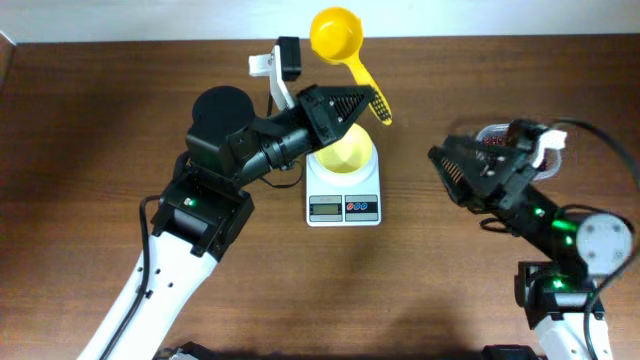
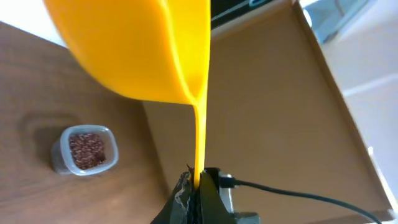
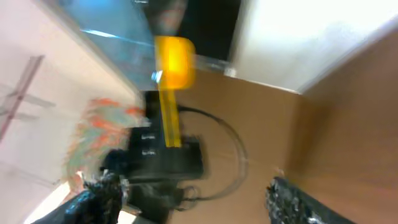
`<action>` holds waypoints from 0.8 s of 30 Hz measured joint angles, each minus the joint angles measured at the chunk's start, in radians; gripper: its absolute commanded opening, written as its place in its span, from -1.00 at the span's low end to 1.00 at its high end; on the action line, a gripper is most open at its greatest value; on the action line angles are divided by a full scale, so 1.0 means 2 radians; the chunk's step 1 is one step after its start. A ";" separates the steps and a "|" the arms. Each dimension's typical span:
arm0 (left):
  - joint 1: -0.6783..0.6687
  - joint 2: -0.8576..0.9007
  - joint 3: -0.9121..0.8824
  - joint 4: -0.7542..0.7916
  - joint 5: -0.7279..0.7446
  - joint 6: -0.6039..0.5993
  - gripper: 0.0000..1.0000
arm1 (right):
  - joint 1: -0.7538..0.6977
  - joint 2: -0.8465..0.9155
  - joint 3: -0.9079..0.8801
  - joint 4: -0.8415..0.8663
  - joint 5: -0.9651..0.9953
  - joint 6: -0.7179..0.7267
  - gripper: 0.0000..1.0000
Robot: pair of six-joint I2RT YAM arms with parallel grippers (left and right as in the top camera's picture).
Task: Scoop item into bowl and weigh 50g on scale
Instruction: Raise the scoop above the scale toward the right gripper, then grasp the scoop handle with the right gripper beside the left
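Observation:
My left gripper [image 1: 352, 103] is shut on the handle of a yellow long-handled scoop [image 1: 336, 34], held above the far edge of the table; no beans show in its cup. In the left wrist view the scoop [image 2: 137, 50] fills the top and its handle runs down into the jaws [image 2: 200, 182]. The pale-yellow bowl [image 1: 346, 156] sits on the white scale [image 1: 343, 195], partly under the left gripper. My right gripper [image 1: 452, 172] is open and empty, right of the scale. The red-brown beans [image 2: 86, 149] lie in a clear container [image 1: 492, 133].
The clear container [image 2: 60, 155] stands on the wood table just behind my right gripper. The right wrist view is blurred; it shows the scoop [image 3: 171, 62], the left arm, and its own open fingers [image 3: 193, 199]. A cable runs along each arm.

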 measured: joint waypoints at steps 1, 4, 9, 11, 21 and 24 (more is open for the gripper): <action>-0.002 0.000 0.000 0.001 -0.002 -0.011 -1.00 | 0.000 0.000 0.001 0.035 0.012 0.027 0.46; -0.032 0.004 0.000 0.008 -0.023 -0.048 -1.00 | 0.001 0.001 0.002 0.042 0.032 0.068 0.39; -0.093 0.011 0.000 0.010 -0.076 -0.062 -1.00 | 0.054 0.034 0.002 0.038 0.060 0.083 0.19; -0.117 0.011 0.000 0.010 -0.099 -0.063 -1.00 | 0.067 0.043 0.002 0.055 0.072 0.083 0.16; -0.136 0.011 0.000 -0.013 -0.178 -0.063 -1.00 | 0.072 0.045 0.002 0.075 0.107 0.088 -0.36; -0.136 0.011 0.000 -0.013 -0.179 -0.063 -1.00 | 0.072 0.045 0.002 0.075 0.108 0.088 -0.36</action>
